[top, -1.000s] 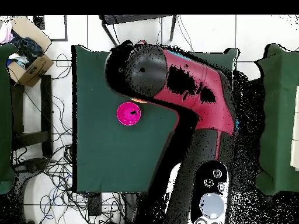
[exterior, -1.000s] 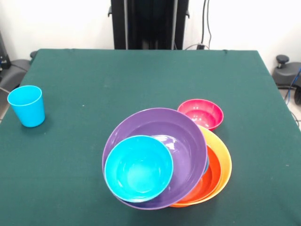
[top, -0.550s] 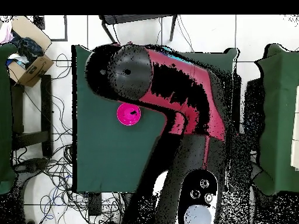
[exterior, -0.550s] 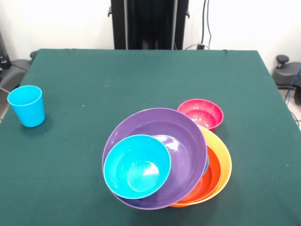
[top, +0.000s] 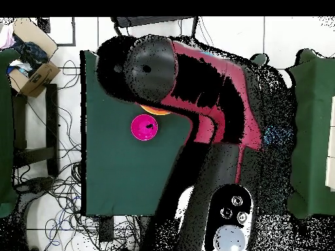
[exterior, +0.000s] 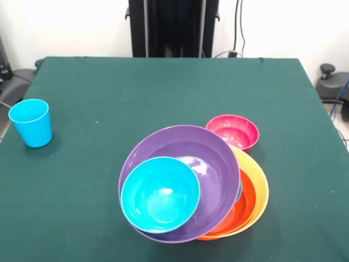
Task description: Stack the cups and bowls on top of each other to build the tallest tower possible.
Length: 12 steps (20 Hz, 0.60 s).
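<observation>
Because nesting builds height, the tower (exterior: 185, 185) near the desk's front edge has a blue bowl (exterior: 160, 194) inside the purple bowl (exterior: 207, 158); the blue cup (exterior: 31, 122) waits by the left edge. Gripper unseen, so its state cannot be told.

I see the tower (exterior: 196, 185) near my front table edge: a light blue bowl (exterior: 160, 195) sits tilted in a purple bowl (exterior: 210, 158), nested over a red-orange bowl (exterior: 242, 204) and an orange bowl (exterior: 262, 188). A small pink-red bowl (exterior: 233, 131) sits upright just behind it; a light blue cup (exterior: 31, 123) stands upright, well apart at left
</observation>
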Motion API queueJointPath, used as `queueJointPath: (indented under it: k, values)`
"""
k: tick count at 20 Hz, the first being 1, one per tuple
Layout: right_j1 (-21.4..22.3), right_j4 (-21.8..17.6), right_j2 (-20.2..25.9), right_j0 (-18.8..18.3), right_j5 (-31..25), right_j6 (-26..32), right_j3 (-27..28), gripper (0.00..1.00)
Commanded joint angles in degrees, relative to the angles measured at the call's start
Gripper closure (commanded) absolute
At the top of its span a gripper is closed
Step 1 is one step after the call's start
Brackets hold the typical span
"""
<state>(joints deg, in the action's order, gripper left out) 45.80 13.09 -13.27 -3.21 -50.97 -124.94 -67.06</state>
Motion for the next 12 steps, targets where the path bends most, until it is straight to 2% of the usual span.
queueJointPath:
  k: [1, 4, 12]
  values:
    - [-6.5, -1.0, 4.0, -1.6, -3.9, -5.7, 3.8, 0.00]
    - [-7.8, -1.2, 4.3, -2.3, -4.7, -4.6, 4.3, 0.00]
    - [-9.8, 0.0, 7.1, -4.2, 0.1, -1.9, 2.7, 0.00]
